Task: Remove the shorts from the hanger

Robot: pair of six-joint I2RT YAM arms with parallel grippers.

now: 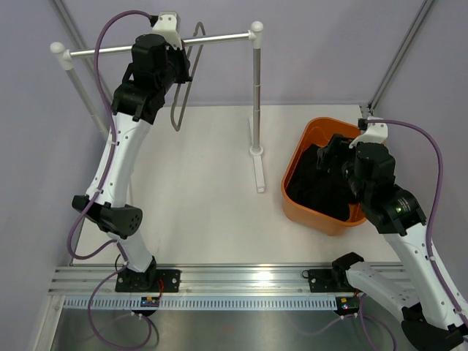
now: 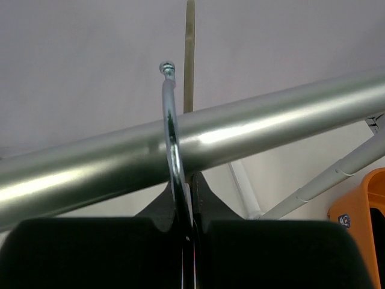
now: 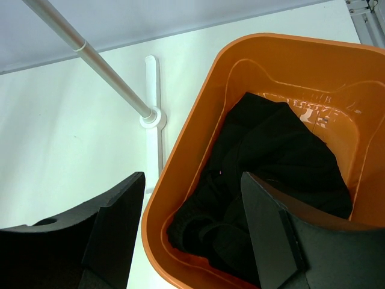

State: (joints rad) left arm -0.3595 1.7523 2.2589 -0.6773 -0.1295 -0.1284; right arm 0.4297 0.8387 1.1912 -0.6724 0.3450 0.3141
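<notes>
The black shorts [image 1: 319, 186] lie bunched inside an orange bin [image 1: 313, 134] at the right, off the hanger; they also show in the right wrist view [image 3: 283, 150]. The bare grey-brown loop hanger [image 1: 176, 128] hangs from the silver rail [image 1: 219, 38]. My left gripper [image 1: 178, 60] is raised to the rail and shut on the hanger's metal hook [image 2: 170, 120], which curls over the rail [image 2: 271, 114]; the jaws [image 2: 191, 180] pinch it just below the rail. My right gripper [image 1: 329, 157] hovers open and empty over the bin's near-left rim [image 3: 192, 223].
The rack's upright post [image 1: 256, 95] and its white foot [image 1: 259, 172] stand between the hanger and the bin. The rack's left leg [image 1: 84, 91] slants at the far left. The aluminium base rail [image 1: 234, 281] runs along the near edge. The bin's rim [image 3: 198, 138] is below my right fingers.
</notes>
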